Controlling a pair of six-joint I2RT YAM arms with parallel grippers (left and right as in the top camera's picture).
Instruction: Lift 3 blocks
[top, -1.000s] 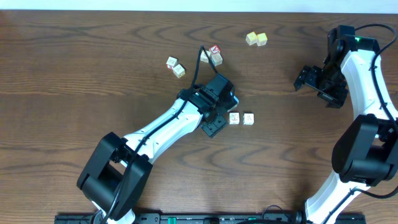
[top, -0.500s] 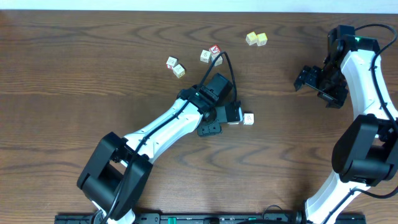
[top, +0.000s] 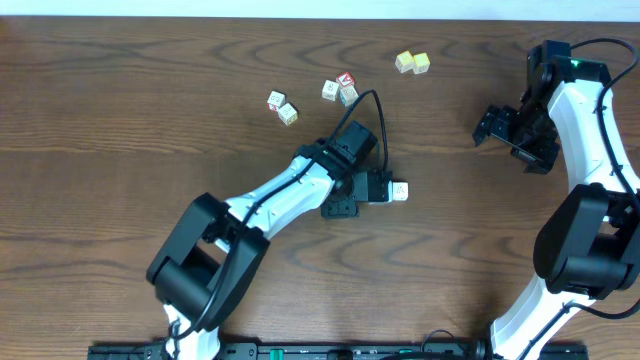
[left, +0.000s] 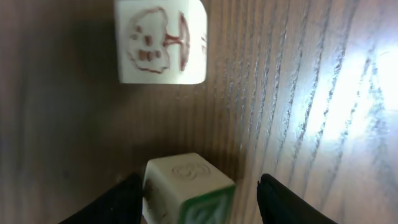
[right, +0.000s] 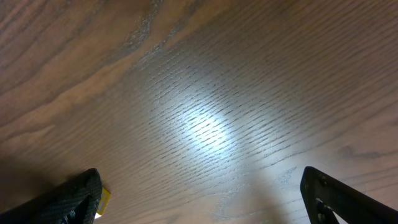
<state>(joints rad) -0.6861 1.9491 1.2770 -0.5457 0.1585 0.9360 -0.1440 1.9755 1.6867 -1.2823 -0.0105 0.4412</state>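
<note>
— Since a second ago the left arm (top: 290, 190) has shifted slightly right near the middle of the overhead view. The left gripper (left: 198, 199) now covers the block that lay bare just right of it then. The arm's dark lower end, bottom left, has shifted right too.

— Reading from the left, what's on the table (top: 120, 120)?

— Upper left of centre, a pair of small blocks (top: 282, 107) close together. Just right of them is a cluster with a red-topped cube (top: 345, 80).

— And that gripper?

— Its jaws are apart, straddling a whitish block (left: 186, 183) with a green-edged face, at mid-frame in the overhead view. In the wrist view the lower-left finger (left: 127, 199) sits right at the block's side, and the lower-right finger (left: 277, 199) stands clear. I can't tell whether the block has left the wood.

— Next over?

— A second whitish block (top: 399, 190) just right of the first, near but apart, with a reddish tree printed on top.

— Further right?

— Two pale yellow cubes (top: 412, 62) side by side near the top edge. Then the right gripper (top: 508, 138) toward the right edge, jaws spread wide over bare wood.
</note>
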